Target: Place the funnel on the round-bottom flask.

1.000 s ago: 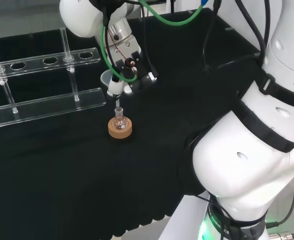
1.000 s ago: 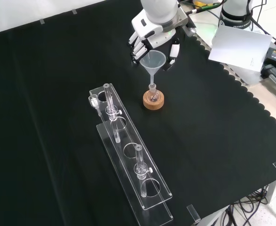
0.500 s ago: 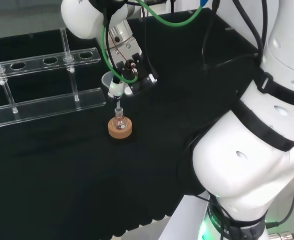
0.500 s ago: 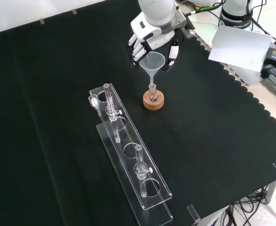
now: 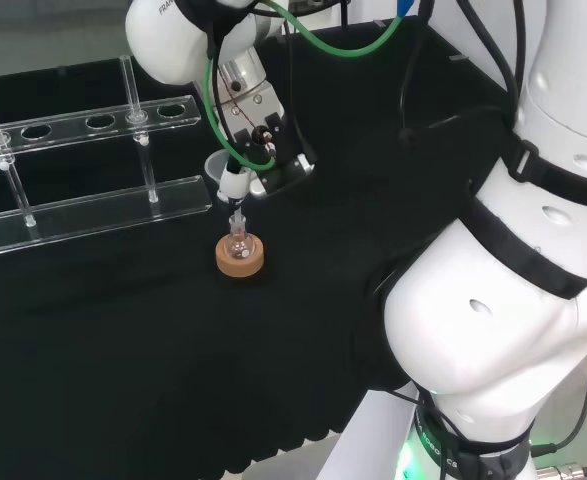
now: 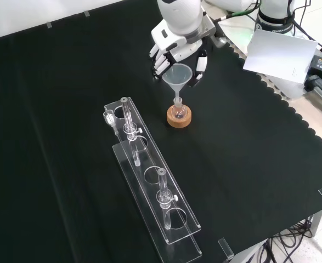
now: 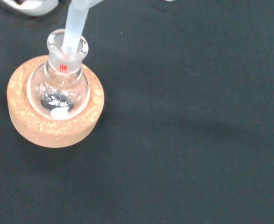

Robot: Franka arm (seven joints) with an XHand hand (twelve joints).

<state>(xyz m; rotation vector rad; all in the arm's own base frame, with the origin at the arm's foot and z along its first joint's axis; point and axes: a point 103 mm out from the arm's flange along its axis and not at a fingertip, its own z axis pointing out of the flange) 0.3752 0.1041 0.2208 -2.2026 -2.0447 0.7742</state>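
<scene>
Funnel stem entering the flask neck

The hand (image 6: 174,49), fingers curled round the funnel (image 6: 177,76), could tip the round-bottom flask (image 7: 62,84) off its cork ring (image 7: 52,126) if it pushes sideways.

Black and white hand (image 5: 256,150) held the clear plastic funnel (image 5: 217,165) by its rim, stem pointing down at the neck of the small clear round-bottom flask (image 5: 238,239) on a cork ring stand (image 5: 240,257); clear acrylic tube rack (image 5: 83,170) stood left on the black cloth (image 5: 123,340)
</scene>
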